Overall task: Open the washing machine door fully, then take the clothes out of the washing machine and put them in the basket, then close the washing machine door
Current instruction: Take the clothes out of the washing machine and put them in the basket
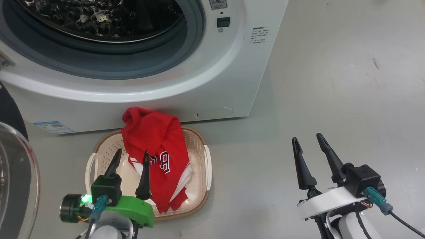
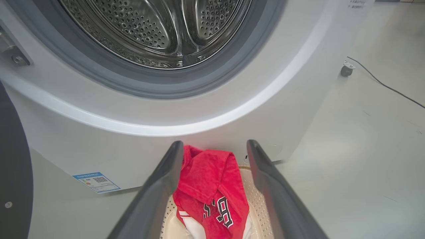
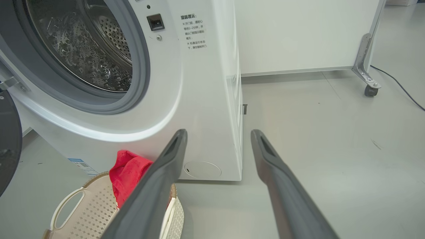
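Observation:
The red clothes [image 1: 156, 149] lie in the cream basket [image 1: 199, 146] on the floor, their top draped over the far rim against the white washing machine [image 1: 212, 83]. The drum [image 2: 159, 30] stands bare behind its grey gasket. The washing machine door [image 1: 16, 179] hangs open at the left edge, glass bowl facing me. My left gripper [image 1: 132, 156] hovers open above the basket's near half, nothing between its fingers; the clothes [image 2: 212, 189] and basket [image 2: 255, 199] show beyond them. My right gripper [image 1: 308, 139] is open over bare floor to the right. The clothes [image 3: 127, 172] and basket [image 3: 86, 205] appear at lower left.
A blue label sticker [image 1: 53, 127] marks the washer's lower left front. A white panel on castor wheels [image 3: 370, 90] stands behind the machine to the right, with a black cable [image 3: 398, 84] across the grey floor [image 1: 332, 99].

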